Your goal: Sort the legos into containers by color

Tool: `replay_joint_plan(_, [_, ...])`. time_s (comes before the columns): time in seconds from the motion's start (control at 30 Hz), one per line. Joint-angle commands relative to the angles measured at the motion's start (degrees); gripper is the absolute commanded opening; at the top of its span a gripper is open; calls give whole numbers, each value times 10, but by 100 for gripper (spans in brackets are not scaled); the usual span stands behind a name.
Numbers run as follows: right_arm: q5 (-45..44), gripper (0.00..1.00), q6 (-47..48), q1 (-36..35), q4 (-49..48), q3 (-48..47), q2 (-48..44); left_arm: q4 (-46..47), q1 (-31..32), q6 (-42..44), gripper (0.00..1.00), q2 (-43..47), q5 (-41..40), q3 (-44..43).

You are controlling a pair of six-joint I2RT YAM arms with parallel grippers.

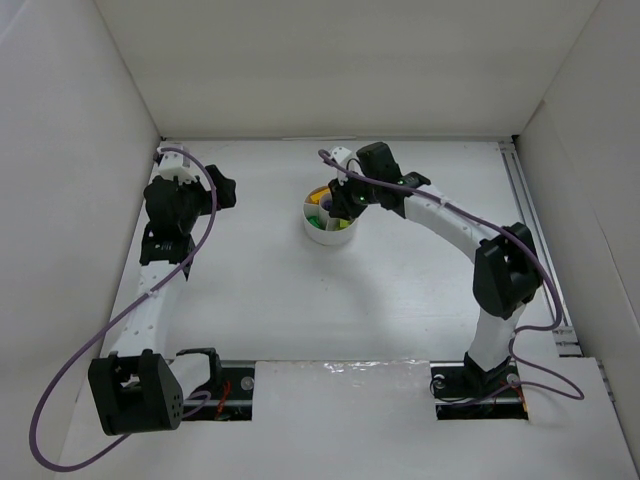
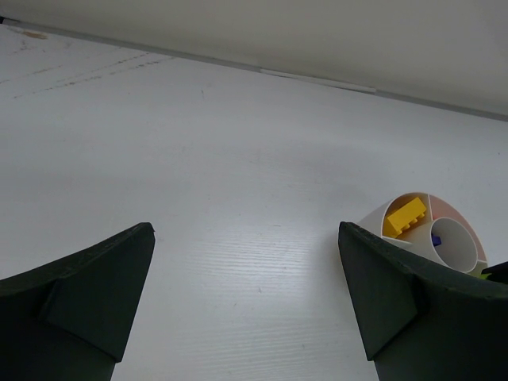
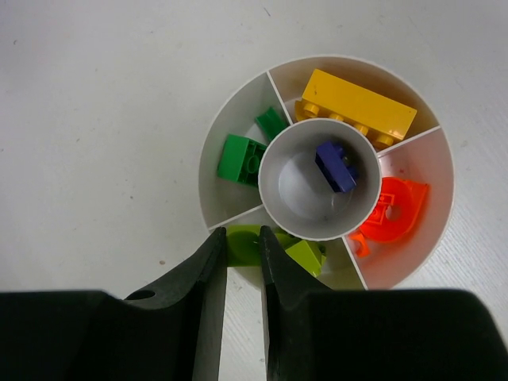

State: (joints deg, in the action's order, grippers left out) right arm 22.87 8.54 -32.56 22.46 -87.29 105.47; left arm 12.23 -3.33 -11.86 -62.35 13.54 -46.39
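The round white divided dish (image 3: pixel 213 194) lies right under my right gripper (image 3: pixel 242 232), whose fingers are shut on a lime-green lego (image 3: pixel 244 244) at the dish's near wedge. A second lime piece (image 3: pixel 306 255) lies in that wedge. Two green bricks (image 3: pixel 242 157) fill the left wedge, a yellow brick (image 3: pixel 357 107) the far one, an orange piece (image 3: pixel 393 210) the right one. A purple brick (image 3: pixel 336 165) sits in the central well. My left gripper (image 2: pixel 246 232) hangs open over bare table, with the dish (image 2: pixel 371 221) to its right.
White walls close in the table at the back and on both sides (image 1: pixel 330 70). A metal rail (image 1: pixel 530 230) runs along the right edge. The left arm (image 1: pixel 165 240) stretches up the left side, well apart from the dish (image 1: pixel 328 238).
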Motion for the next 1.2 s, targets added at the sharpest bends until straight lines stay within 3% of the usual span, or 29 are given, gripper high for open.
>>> replay_joint_plan(0.0, [-1, 12, -9, 2, -23, -10, -2, 24, 0, 2, 100, 6, 4, -12])
replay_joint_plan(0.53, [-25, 13, -4, -3, -23, 19, -1, 24, 0, 2, 100, 6, 10, -12])
replay_joint_plan(0.67, [-32, 32, -4, -8, -23, 14, 4, 24, 0, 2, 100, 6, 10, -12])
replay_joint_plan(0.8, [-37, 41, -4, -8, -23, 14, 4, 24, 0, 2, 100, 6, 10, -12])
replay_joint_plan(1.1, [-37, 44, -9, -24, -18, 16, -14, 24, 0, 2, 100, 12, 10, -7])
replay_joint_plan(1.17, [-37, 37, -9, -24, -26, 22, -19, 24, 0, 2, 100, 12, 10, -7])
